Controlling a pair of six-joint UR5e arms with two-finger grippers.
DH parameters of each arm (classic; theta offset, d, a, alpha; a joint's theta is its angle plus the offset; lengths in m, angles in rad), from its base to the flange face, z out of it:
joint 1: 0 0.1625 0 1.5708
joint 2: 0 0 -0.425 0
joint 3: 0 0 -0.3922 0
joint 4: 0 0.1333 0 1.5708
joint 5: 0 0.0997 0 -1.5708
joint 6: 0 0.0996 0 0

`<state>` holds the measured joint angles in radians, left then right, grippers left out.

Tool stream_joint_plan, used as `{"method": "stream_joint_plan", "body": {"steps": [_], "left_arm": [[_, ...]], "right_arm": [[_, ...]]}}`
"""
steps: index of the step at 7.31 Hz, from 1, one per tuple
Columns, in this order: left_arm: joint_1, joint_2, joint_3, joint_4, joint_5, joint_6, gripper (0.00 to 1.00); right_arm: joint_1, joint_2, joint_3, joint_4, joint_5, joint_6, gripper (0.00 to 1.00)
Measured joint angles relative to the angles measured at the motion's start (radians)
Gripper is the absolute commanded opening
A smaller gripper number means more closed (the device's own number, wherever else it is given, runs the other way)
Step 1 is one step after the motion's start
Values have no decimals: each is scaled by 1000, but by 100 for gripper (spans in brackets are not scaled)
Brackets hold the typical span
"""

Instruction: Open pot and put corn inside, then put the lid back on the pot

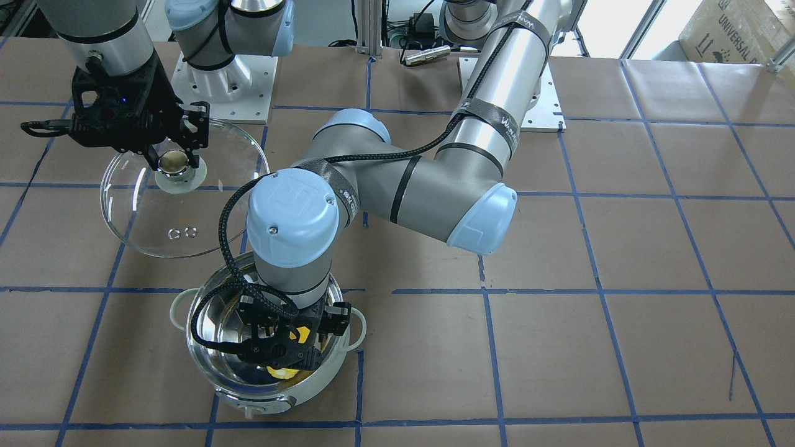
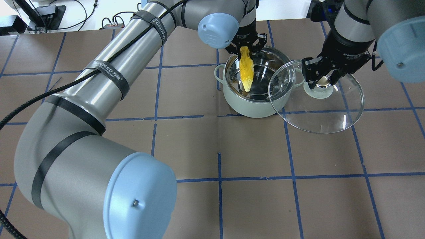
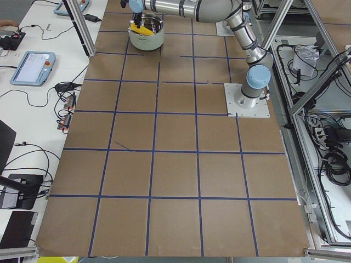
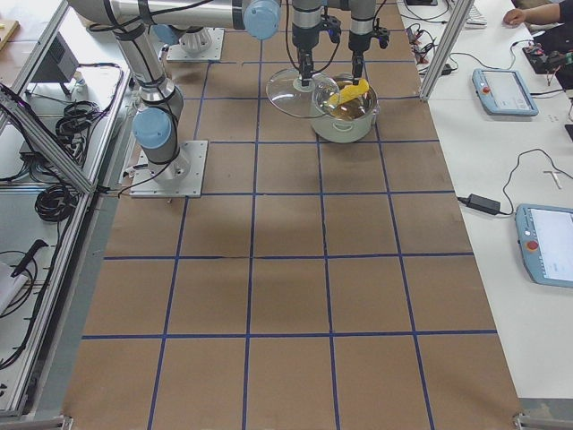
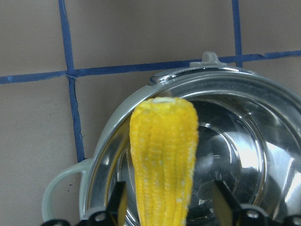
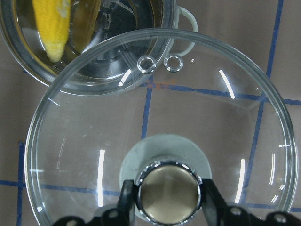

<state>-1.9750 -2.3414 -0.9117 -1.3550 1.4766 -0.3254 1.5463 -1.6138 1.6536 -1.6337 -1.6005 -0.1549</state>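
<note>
**Surroundings, overhead view, left to right.** The left arm [image 2: 99, 76] crosses the table [image 2: 252, 149], a brown surface ruled into squares by blue tape. It reaches the far rim of the pot [image 2: 252, 106]. The left gripper [image 2: 244, 53] points down into the opening. Its fingers [image 5: 117, 205] are spread. The left wrist view shows bare steel between each finger and the corn [image 5: 163, 155], so they pinch nothing.

Right of the pot, the lid [image 2: 318, 109] is held by the right gripper [image 2: 322, 81]. The fingers [image 6: 126, 200] of that gripper press on both sides of the lid's knob [image 6: 169, 190]. In the overhead view the lid's left edge overlaps the pot's rim. In the front-facing view the two are apart. The lid is held clear of the table.

**Obstructions.** In the front-facing view the left wrist covers most of the pot opening, and only two scraps of yellow show.

**Appearance.**
- The pot is pale mint green with a bright steel interior. It has a loop handle [image 5: 59, 188] at the side and a control knob [image 5: 210, 59] on the side away from the robot.
- The corn is yellow with straight kernel rows and tapers to a pale tip.
- The lid is clear glass with two steam-hole rings [image 6: 146, 64] near its rim.

**Orientation.** The corn is within the pot's opening and steeply tilted. Its long axis runs from the thick end, between the left fingers at the far rim, down to the tapered end. The tapered end points toward the robot and the pot floor. Whether the tip touches the floor cannot be told.
</note>
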Motion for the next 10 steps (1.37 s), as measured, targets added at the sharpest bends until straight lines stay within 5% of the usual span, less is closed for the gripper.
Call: {"method": "stream_joint_plan", "body": {"steps": [5, 10], "left_arm": [[161, 172, -126, -133, 2, 265, 100], [422, 624, -573, -177, 104, 386, 100]], "right_arm": [[10, 13, -20, -16, 4, 8, 22], [105, 261, -250, -38, 69, 32, 22]]}}
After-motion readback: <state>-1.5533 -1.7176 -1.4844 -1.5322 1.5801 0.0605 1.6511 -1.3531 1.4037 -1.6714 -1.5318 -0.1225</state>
